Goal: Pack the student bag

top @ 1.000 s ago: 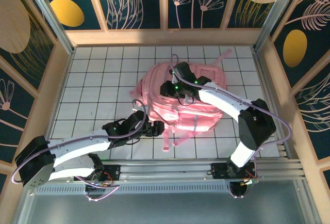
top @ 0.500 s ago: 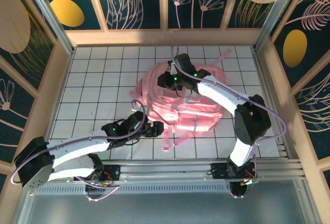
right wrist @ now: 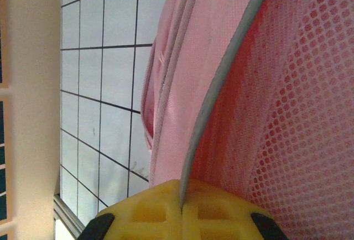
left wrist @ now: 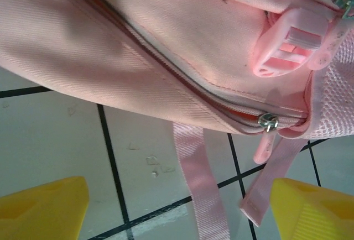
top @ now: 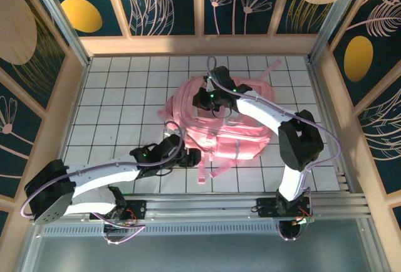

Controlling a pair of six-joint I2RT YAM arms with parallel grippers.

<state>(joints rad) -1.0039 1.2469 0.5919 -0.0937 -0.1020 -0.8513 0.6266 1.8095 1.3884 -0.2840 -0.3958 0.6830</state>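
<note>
Pack the student bag [top: 229,133]: right tool [top: 210,101] pinched on the fabric edge, left tool [top: 188,157] open by the zip corner
Top view: the bag lies flat mid-counter [top: 113,96], straps trailing toward the arm bases; the right tool sits on its far-left upper part and the left tool just beside its near-left corner. Left wrist: yellow fingers [left wrist: 44,207] stand wide apart, with nothing between them but tile and a loose strap [left wrist: 199,184]; the zip slider [left wrist: 267,121] lies ahead, near a pink buckle [left wrist: 287,41]. Right wrist: pads [right wrist: 160,204] are pressed together with the grey trim [right wrist: 221,79] of the mesh panel [right wrist: 298,113] running into their seam, so judged clamped on the bag's edge. Step judged: closing the zip. Hold the right pinch steady as an anchor, steer the left tool onto the slider rather than the strap, and pull along the zip line, not upward
</note>
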